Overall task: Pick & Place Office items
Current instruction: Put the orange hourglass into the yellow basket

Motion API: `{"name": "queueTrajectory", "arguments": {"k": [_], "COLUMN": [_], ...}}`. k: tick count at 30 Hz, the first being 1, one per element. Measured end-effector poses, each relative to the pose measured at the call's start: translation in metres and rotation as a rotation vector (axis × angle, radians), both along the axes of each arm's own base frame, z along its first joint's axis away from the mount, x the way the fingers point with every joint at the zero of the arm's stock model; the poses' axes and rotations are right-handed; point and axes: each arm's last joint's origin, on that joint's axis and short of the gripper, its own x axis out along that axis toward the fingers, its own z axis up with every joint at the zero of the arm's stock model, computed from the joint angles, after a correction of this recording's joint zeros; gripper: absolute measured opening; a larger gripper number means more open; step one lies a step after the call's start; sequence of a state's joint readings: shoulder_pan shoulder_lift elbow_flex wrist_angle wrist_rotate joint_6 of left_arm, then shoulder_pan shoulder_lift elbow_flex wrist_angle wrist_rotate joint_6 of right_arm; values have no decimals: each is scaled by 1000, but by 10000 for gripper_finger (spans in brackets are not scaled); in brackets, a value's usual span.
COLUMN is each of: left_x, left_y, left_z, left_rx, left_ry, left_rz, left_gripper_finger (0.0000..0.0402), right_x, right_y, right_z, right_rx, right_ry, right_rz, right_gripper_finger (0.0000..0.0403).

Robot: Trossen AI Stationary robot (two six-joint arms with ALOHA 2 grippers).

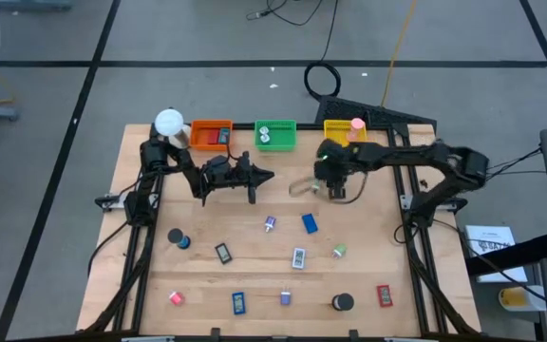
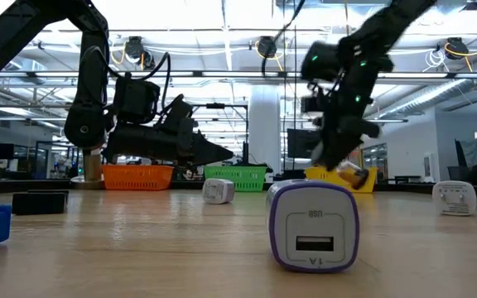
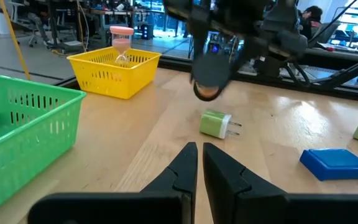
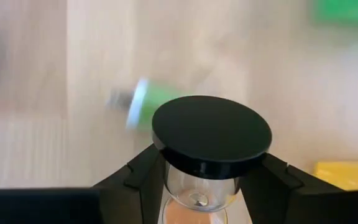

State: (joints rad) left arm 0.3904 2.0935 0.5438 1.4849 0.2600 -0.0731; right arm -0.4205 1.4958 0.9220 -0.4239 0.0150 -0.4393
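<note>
Right gripper (image 4: 194,186) pinches a black-capped sand timer (image 4: 211,140) above the table (image 1: 368,247), a green plug (image 3: 216,123) just below it.

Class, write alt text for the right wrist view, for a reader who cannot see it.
The right gripper holds a black-capped hourglass between its fingers, above the wooden table. Behind it lies a blurred green plug, and a yellow tray shows at one edge.
</note>
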Motion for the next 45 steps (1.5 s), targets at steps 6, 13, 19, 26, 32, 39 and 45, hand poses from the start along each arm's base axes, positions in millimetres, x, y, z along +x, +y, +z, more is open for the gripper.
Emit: {"name": "queueTrajectory", "arguments": {"k": [6,13,19,26,32,39,45], "left_x": [0,0,1,1,1,1,2], "left_y": [0,0,-2,-3,-3,-3,-3], "left_z": [0,1,1,1,1,1,1], "left_rx": [0,1,-2,2,2,4,3], "left_ry": [0,-7,-12,-12,-10,-9,-9], "left_rz": [0,-2,-5,-9,-9,-10,-10], "left_gripper_finger": [26,26,26,26,26,26,26], "right_x": [-32,-64,-71,-69,-69,-71,-76], "right_y": [11,23,25,24,23,27,33], "right_z": [-22,-52,-64,-69,-67,-54,-42], "right_rx": [-37,-156,-133,-131,-149,-133,-103], "right_ry": [-465,-788,-807,-801,-815,-873,-894], "right_rz": [-153,-286,-317,-319,-366,-367,-376], "right_gripper_finger": [161,163,163,180,218,251,258]}}
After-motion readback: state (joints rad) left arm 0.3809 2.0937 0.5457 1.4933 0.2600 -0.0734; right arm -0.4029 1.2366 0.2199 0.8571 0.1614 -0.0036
